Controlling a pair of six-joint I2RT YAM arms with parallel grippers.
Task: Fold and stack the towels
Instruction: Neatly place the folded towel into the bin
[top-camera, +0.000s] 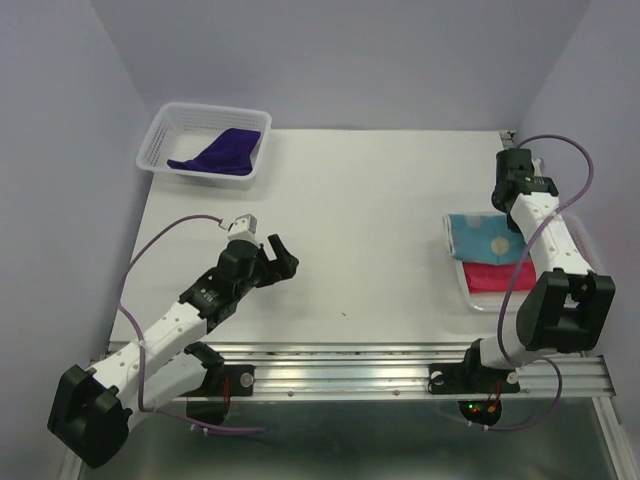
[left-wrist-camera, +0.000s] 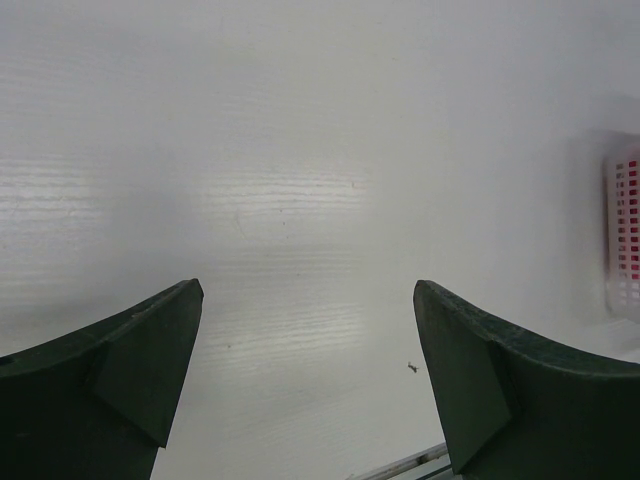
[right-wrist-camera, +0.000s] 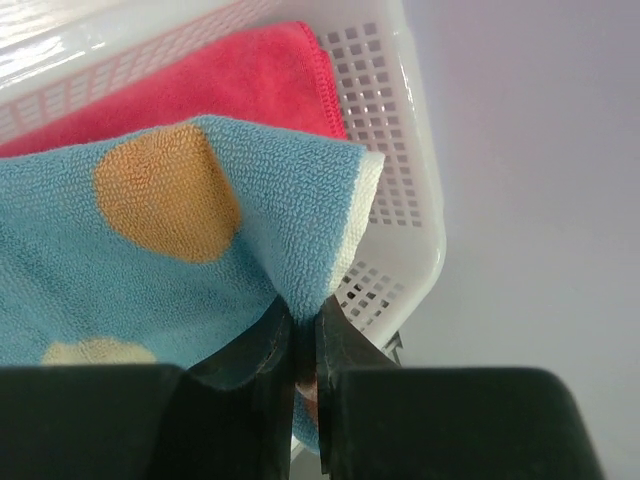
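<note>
Right gripper (right-wrist-camera: 305, 325) clamps a corner of the light blue, orange-dotted towel (right-wrist-camera: 120, 290) lying over the bright pink towel (right-wrist-camera: 200, 80) in the white mesh basket (right-wrist-camera: 400, 150). Left gripper (left-wrist-camera: 308, 290) stands open above the table (left-wrist-camera: 300, 150).

Three towels: purple towel (top-camera: 222, 152), blue towel (top-camera: 480, 238), pink towel (top-camera: 495, 277); two baskets (top-camera: 157, 138); two arms (top-camera: 170, 325).

The top view looks down over the whole counter (top-camera: 350, 200), while each wrist view peers closely past its own fingers (left-wrist-camera: 110, 390) (right-wrist-camera: 250, 385), only the right one showing the basket (left-wrist-camera: 625, 230) (right-wrist-camera: 400, 150) ahead.
</note>
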